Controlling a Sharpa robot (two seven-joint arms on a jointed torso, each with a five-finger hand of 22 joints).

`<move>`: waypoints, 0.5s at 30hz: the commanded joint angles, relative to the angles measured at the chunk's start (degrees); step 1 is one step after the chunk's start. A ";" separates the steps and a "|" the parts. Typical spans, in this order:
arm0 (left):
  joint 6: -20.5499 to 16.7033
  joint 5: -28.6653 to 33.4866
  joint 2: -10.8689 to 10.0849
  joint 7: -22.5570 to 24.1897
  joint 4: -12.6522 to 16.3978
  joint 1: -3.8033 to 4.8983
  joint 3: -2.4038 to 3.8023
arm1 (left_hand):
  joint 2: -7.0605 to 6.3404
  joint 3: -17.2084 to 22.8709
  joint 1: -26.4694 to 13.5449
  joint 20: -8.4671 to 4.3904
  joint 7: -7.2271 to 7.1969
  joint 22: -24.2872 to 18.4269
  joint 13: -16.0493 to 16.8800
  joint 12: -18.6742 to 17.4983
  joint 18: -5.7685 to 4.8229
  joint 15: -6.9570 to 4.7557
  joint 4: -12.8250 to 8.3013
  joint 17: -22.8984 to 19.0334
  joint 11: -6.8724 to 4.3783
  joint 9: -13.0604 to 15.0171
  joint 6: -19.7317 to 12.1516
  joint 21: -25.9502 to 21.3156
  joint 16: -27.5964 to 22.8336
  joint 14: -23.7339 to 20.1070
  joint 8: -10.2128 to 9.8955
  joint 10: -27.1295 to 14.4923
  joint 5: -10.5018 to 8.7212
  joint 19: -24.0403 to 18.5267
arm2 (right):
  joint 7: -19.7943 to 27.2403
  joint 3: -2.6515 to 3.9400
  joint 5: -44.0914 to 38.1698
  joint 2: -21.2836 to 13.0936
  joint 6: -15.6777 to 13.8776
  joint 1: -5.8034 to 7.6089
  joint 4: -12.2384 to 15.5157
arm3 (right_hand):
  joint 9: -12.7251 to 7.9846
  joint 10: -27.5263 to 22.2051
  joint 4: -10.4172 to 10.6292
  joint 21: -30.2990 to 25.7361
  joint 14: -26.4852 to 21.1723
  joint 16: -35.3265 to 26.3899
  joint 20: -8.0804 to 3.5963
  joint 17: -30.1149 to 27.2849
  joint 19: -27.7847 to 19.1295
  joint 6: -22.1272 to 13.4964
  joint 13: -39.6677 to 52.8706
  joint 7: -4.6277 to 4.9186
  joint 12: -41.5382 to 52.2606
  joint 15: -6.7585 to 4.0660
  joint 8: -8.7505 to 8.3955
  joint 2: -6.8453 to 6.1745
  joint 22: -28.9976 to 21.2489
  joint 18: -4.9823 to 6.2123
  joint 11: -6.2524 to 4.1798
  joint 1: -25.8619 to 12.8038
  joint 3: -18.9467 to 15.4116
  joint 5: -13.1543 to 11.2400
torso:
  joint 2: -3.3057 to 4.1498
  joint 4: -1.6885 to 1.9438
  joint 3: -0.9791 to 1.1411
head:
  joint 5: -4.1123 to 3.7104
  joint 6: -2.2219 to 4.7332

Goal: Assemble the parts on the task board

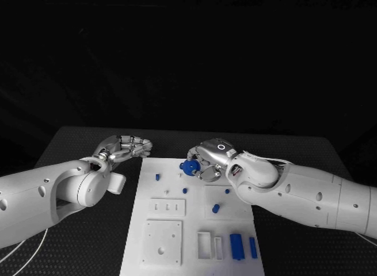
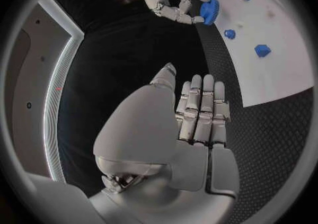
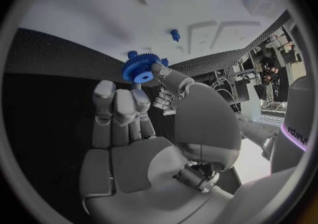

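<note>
So the task board point(image 1: 188, 230) is the landmark here, a long white plate running down the middle of the black table point(image 1: 72, 144). Off its left far corner sits the left hand point(image 1: 126, 146), over the bare table just beside the board's edge, fingers curled in together and nothing in them. On the board there are a few small blue pegs point(image 1: 185, 190) near the far end, and two longer blue blocks point(image 1: 236, 246) standing near its right near corner, next to some rectangular slots. Over the board's far end, toward its right side, the right hand point(image 1: 209, 164) has a blue gear point(image 1: 189, 167) pinched between thumb and fingertips point(image 3: 159, 70), held up above the board's surface.
</note>
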 commanded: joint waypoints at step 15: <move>0.92 -0.30 0.38 0.37 -0.05 0.06 0.04 | -0.06 -0.21 -0.18 0.13 0.47 0.11 -0.07 -0.33 -0.60 0.30 0.05 0.11 0.23 -0.07 0.04 0.12 -0.38 -0.06 -0.22 -0.34 0.01 -0.43 | -0.81 -0.84 -4.21 5.84 -0.72 -1.26 -3.14 | 0.34 0.39 0.57 0.41 0.38 0.06 -0.11 -0.16 0.40 5.75 -0.15 -0.20 -0.35 -0.12 0.12 -0.93 0.43 3.35 0.01 0.13 0.17 -0.18 | 0.03 0.12 0.00 | 0.95 0.00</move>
